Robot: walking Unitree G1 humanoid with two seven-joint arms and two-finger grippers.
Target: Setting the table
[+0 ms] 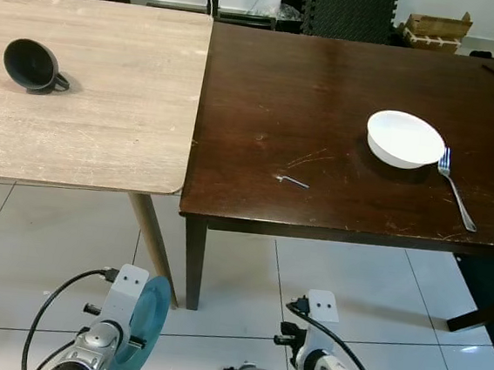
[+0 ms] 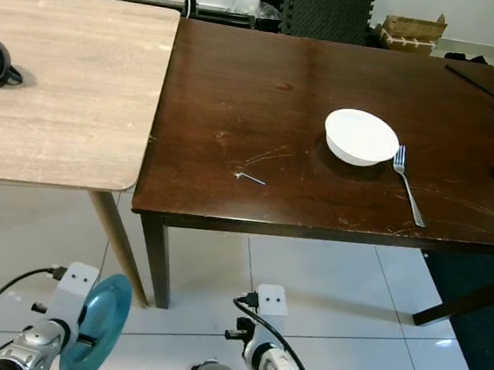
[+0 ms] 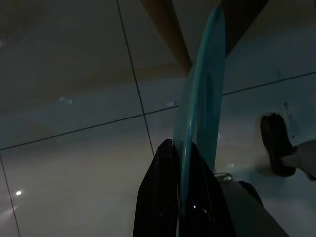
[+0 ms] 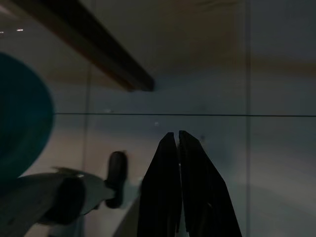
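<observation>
Below table edge | left fingers (image 3: 180,197) clamp teal plate (image 1: 141,328) | plate on edge, upright

Both silver arms hung low at the bottom of the head views. The left gripper (image 3: 180,163), at lower left, was clamped on the edge of a teal plate (image 1: 148,320). The right gripper (image 4: 177,140), at lower centre, had its fingers pressed together, empty.
</observation>
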